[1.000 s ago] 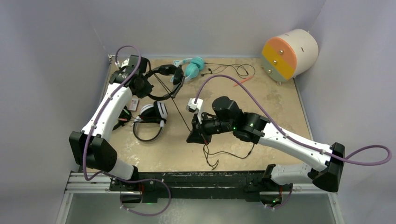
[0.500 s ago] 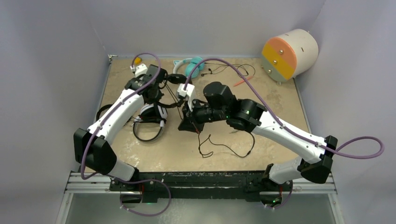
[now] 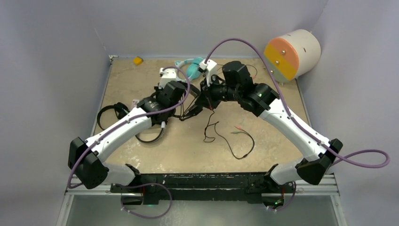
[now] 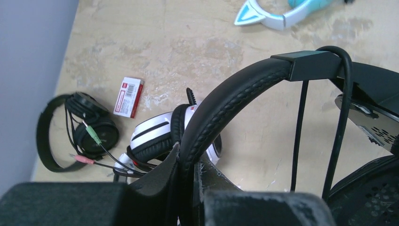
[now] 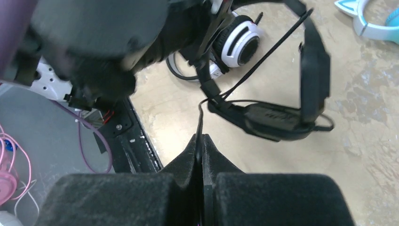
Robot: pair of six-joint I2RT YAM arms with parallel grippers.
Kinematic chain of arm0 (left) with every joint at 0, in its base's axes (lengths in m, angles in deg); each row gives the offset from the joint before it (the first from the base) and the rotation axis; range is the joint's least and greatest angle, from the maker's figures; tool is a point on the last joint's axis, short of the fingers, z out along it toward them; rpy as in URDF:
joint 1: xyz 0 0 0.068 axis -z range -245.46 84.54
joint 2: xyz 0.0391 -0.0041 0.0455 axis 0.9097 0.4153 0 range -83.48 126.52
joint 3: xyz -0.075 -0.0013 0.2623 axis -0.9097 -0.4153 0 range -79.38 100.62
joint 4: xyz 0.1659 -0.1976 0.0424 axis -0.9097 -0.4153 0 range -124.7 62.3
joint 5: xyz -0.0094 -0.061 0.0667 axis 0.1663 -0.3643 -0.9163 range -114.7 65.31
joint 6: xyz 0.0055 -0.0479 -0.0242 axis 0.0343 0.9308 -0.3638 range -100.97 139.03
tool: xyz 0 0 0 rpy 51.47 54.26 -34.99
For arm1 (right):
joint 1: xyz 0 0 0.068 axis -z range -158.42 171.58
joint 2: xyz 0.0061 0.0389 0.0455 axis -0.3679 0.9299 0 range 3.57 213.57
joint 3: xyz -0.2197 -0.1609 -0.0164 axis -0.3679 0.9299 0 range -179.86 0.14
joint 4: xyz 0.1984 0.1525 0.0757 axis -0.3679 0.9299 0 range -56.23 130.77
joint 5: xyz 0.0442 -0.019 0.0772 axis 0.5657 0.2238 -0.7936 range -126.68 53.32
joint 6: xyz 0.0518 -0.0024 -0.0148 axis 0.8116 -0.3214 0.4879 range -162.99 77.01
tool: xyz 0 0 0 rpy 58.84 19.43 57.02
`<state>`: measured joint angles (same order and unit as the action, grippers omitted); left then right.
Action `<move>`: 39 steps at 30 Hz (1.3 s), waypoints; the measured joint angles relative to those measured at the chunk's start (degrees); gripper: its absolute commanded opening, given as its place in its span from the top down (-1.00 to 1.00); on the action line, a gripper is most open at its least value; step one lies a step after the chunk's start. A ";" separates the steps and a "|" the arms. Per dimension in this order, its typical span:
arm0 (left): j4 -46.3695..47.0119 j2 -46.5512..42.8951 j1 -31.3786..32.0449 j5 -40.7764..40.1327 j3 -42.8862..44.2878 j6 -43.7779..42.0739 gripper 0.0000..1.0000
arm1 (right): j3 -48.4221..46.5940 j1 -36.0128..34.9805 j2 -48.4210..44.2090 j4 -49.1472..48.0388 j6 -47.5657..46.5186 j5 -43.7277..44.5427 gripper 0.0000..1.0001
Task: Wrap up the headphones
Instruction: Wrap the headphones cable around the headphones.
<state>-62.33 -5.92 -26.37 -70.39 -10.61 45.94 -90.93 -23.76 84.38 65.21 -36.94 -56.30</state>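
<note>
The all-black headphones hang in the air over the middle of the table. My left gripper (image 4: 188, 162) is shut on their padded headband (image 4: 235, 94). Close to the right of it, my right gripper (image 5: 200, 141) is shut on their thin black cable (image 5: 221, 96), which runs across the headband and earcup (image 5: 282, 120). The rest of that cable (image 3: 233, 141) droops to the table and loops there, ending in coloured plugs. The white-and-black headphones (image 4: 150, 139) lie under my left arm, another black pair lies at the left edge, and the teal cat-ear pair (image 3: 193, 68) lies at the back.
A white drum with an orange and yellow face (image 3: 291, 54) sits at the back right, off the table's corner. A small yellow object (image 3: 137, 60) lies at the back left, and a small red-and-white box (image 4: 128, 96) lies near the left headphones. Grey walls enclose three sides.
My left arm has carried the black headphones from the back left to the centre. My right arm has swung toward the back with the cable, dragging the loose end along the table.
</note>
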 measured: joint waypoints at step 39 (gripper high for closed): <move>-2.40 -10.08 7.08 39.65 0.96 -21.38 1.00 | 13.42 14.34 -0.66 -5.51 -6.45 5.53 0.73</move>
<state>-64.74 -15.99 -19.29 -30.74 -9.65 24.57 -77.51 -9.42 83.73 59.70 -43.39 -50.77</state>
